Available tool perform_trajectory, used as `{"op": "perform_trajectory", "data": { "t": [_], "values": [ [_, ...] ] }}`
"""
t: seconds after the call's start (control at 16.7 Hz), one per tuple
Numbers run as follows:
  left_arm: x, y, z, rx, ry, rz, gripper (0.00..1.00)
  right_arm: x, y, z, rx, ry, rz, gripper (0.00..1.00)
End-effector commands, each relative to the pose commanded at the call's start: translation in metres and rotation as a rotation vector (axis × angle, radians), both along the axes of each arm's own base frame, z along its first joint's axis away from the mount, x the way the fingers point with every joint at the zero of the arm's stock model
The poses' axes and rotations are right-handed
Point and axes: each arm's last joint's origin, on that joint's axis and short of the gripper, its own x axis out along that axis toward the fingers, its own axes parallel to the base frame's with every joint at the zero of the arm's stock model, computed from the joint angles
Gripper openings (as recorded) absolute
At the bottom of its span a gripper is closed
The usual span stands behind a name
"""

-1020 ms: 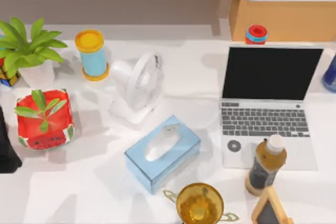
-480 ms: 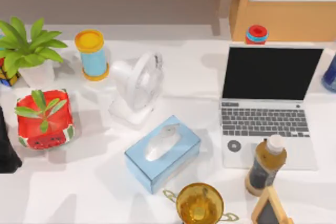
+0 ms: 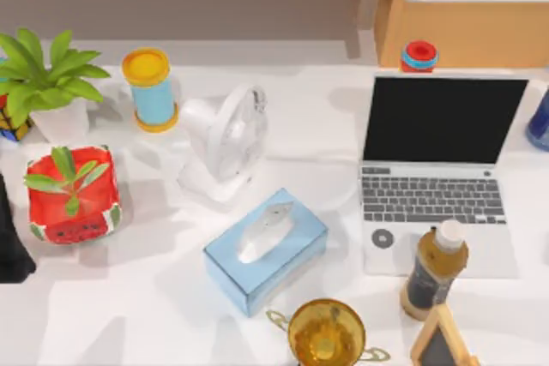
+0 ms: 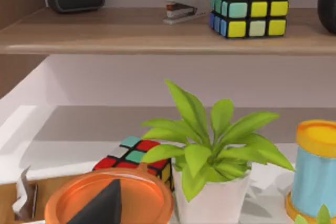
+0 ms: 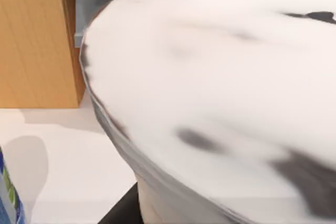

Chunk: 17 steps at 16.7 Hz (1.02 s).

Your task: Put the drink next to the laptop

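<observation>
The drink [image 3: 435,269] hid the laptop's [image 3: 437,169] front edge, and its label was too small to read. The gold cup [image 3: 326,333] and a small wooden-framed board [image 3: 441,342] were cut off by the top view's lower edge. A blurred white object [image 5: 220,93] crowded the right wrist view, too close to identify.

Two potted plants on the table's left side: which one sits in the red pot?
The smaller plant, nearer the front edge: its square red pot is painted like a watermelon. The bigger plant behind it stands in a white pot.
</observation>
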Motion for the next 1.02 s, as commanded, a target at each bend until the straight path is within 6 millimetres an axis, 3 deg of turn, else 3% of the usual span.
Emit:
{"op": "perform_trajectory", "data": {
  "t": [0.36, 0.66, 1.02],
  "values": [
    [0.0, 0.0, 0.0, 0.0, 0.0, 0.0, 1.0, 0.013, 0.011, 0.034, -0.078, -0.123, 0.005, 0.0],
    [0.0, 0.0, 0.0, 0.0, 0.0, 0.0, 1.0, 0.011, 0.044, 0.052, -0.077, -0.154, 0.004, 0.0],
    [0.0, 0.0, 0.0, 0.0, 0.0, 0.0, 1.0, -0.005, 0.09, 0.056, -0.039, -0.12, 0.001, 0.0]
  ]
}}
